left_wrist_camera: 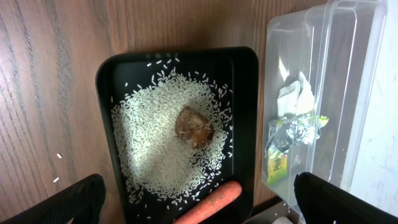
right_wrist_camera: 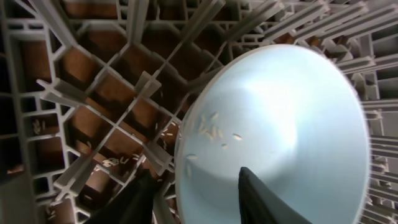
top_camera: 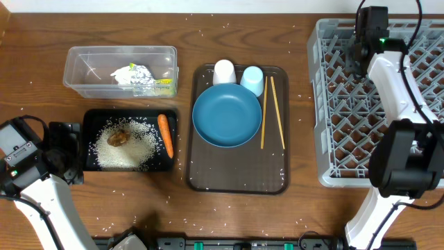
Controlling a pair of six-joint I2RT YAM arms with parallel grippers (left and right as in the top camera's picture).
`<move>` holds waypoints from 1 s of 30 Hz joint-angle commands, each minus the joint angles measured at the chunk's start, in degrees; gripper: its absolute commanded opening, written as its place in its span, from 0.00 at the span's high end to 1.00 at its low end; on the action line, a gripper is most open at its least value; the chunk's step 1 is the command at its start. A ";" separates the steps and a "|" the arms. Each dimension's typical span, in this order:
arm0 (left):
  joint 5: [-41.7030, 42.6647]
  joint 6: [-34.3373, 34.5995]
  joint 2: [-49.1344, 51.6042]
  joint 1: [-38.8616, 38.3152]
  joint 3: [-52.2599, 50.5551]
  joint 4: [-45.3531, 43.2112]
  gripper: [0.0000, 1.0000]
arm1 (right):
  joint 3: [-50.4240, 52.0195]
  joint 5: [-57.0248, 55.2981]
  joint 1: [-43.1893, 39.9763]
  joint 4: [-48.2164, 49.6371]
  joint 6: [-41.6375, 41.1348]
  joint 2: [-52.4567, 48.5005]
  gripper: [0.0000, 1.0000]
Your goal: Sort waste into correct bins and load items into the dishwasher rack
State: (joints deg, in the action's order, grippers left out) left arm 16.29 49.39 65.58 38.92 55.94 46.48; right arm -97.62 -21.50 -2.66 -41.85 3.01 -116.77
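Nearest me, my left jaws hang spread wide at the end of the black tray, which holds the rice, the brown lump and the carrot; just beside it the clear tub holds the napkin, foil and wrapper. Mid-counter, the brown tray carries the dark-blue plate, white cup, light-blue cup and chopsticks. Farthest off, over the grey rack, my right jaws straddle the rim of the rice-flecked light-blue bowl, and I cannot tell whether they pinch it.
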 commanded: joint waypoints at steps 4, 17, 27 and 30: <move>-0.52 -0.92 -0.09 0.17 0.11 0.20 0.03 | 0.66 -0.98 -0.81 1.05 -0.81 -1.31 0.78; -0.52 -0.90 -0.09 0.17 0.11 0.22 0.02 | 0.04 4.52 -1.60 0.46 -2.75 2.91 0.99; -0.52 -0.92 -0.09 0.17 0.11 0.20 0.02 | 0.02 33.55 -10.05 1.20 -4.70 9.99 0.99; -0.52 -0.92 -0.09 0.17 0.11 0.20 0.02 | 0.04 48.35 -14.03 1.99 -4.68 10.27 0.99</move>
State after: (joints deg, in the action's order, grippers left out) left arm 16.32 49.39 65.58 38.92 55.94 46.50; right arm -97.34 8.43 -13.13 -40.21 -0.43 -107.96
